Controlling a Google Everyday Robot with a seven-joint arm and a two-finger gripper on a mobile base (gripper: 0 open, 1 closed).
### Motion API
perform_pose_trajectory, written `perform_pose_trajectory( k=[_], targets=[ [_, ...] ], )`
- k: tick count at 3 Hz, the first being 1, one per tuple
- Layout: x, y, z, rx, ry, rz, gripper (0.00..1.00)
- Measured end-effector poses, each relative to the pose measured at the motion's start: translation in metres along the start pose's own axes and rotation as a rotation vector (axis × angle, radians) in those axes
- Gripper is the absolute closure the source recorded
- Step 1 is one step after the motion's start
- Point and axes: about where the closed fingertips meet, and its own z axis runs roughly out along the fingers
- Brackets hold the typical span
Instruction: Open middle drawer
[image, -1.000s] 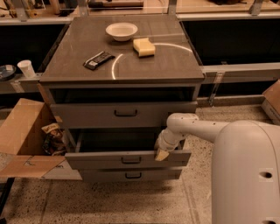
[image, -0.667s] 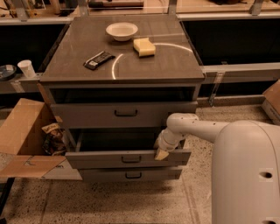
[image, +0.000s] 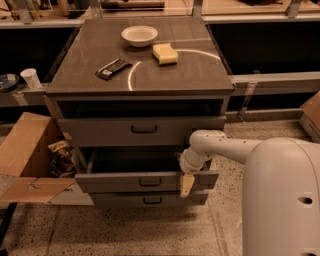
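At the lip of the middle drawer (image: 120, 182), apparently drawn well out, the gripper (image: 186, 181) is seen; its hold cannot be told.

The gripper (image: 186, 185) sits against the front of the open middle drawer (image: 115, 182)

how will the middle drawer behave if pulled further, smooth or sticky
The middle drawer already stands partly out, so it probably slides freely. Its front looks rigid, unlikely to flex. The tool hangs over the front's top edge right of the handle, so an off-centre pull might skew it slightly.
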Motion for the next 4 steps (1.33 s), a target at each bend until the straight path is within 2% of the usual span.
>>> perform_pose_trajectory(
  k=[1, 2, 3, 4],
  targets=[
    [-0.002, 0.016, 0.0, -0.03, -0.006, -0.011, 0.0],
    [-0.007, 0.049, -0.008, -0.077, -0.014, -0.03, 0.0],
    [-0.01, 0.083, -0.007, -0.14, -0.012, -0.053, 0.18],
    [-0.013, 0.107, -0.004, -0.188, -0.013, -0.075, 0.42]
  ],
)
